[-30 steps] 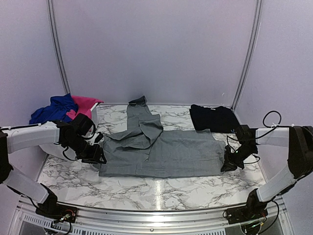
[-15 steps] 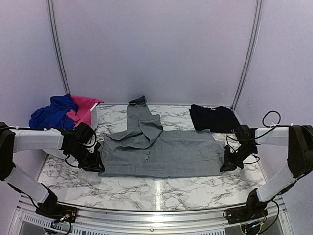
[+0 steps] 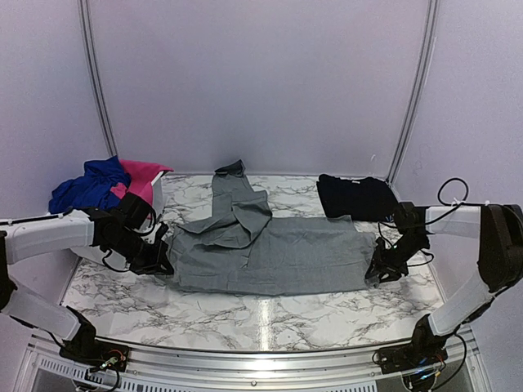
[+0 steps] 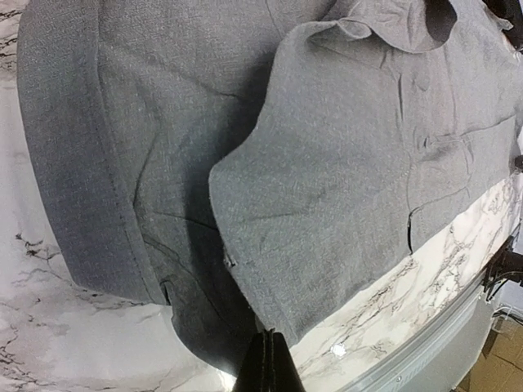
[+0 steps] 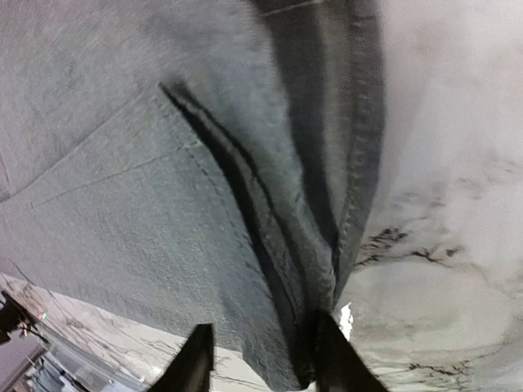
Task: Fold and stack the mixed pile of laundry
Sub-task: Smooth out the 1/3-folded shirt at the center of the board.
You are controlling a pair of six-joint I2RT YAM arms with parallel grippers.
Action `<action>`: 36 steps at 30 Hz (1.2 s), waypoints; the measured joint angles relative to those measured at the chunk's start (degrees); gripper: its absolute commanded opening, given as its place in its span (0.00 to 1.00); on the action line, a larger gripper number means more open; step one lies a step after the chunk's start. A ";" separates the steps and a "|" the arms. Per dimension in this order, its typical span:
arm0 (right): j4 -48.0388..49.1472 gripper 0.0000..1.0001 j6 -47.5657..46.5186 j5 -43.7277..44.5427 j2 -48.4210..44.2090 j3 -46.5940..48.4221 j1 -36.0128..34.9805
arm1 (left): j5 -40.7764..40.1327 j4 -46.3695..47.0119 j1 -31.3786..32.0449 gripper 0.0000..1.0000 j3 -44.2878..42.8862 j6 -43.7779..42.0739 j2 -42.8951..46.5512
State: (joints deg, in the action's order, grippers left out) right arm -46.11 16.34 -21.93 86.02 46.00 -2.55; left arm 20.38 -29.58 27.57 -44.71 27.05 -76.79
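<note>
Top external view: the grey shirt (image 3: 278,257) is spread flat across the middle of the marble table (image 3: 245,314), with one sleeve stretched toward the back wall. A black garment (image 3: 357,198) sits folded at the back right, right by the shirt's far corner; can't tell if they actually touch. The blue piece (image 3: 86,186) and pink piece (image 3: 143,175) are heaped together in the white basket (image 3: 158,194) off the left side. The left gripper (image 3: 166,268) is down at the shirt's left edge and the right gripper (image 3: 374,276) is at its right edge, so there's one arm at each end.

Left wrist view: the fingers (image 4: 265,359) are pressed together with no gap. The shirt's near hem runs straight into the tips, so it looks pinched onto the cloth. The shirt fills most of the frame, with marble showing along the bottom.

Right wrist view: here the two fingers (image 5: 196,359) stand apart. The shirt's doubled-over edge lies between them, and nothing is being squeezed. There's bare marble to the right of the hem.
</note>
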 measured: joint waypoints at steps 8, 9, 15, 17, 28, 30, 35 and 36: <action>-0.02 0.60 1.70 3.34 -6.71 8.55 -0.26 | -1.27 -0.28 3.02 0.00 4.90 4.85 4.90; 1.31 0.59 2.10 2.62 -7.48 9.40 -0.59 | -1.68 -0.20 3.80 0.00 5.46 5.49 5.29; 7.76 0.59 2.51 -1.62 0.13 12.07 -6.38 | -3.69 0.59 6.14 0.00 8.98 8.79 7.50; 9.31 0.59 2.38 -2.78 4.96 12.07 -7.72 | -4.76 0.70 6.12 0.00 10.19 9.90 8.74; 11.85 0.60 0.66 -3.65 11.61 9.60 -7.15 | -10.80 -0.24 4.96 0.00 13.18 14.08 11.52; 12.24 0.61 0.44 -4.15 11.34 9.14 -6.86 | -10.97 -0.22 4.48 0.00 13.86 14.64 11.67; 10.58 0.67 -0.55 -4.31 9.22 8.52 -6.75 | -11.43 -0.57 3.54 0.12 14.34 15.04 14.40; 9.79 0.68 -0.92 -4.26 8.17 8.52 -6.75 | -11.61 -0.98 3.63 0.22 13.88 14.60 15.50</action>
State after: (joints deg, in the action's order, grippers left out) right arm -36.32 15.42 -26.20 94.19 54.52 -9.30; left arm 8.78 -30.57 31.20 -30.83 41.65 -61.30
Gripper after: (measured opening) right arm 0.654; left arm 0.038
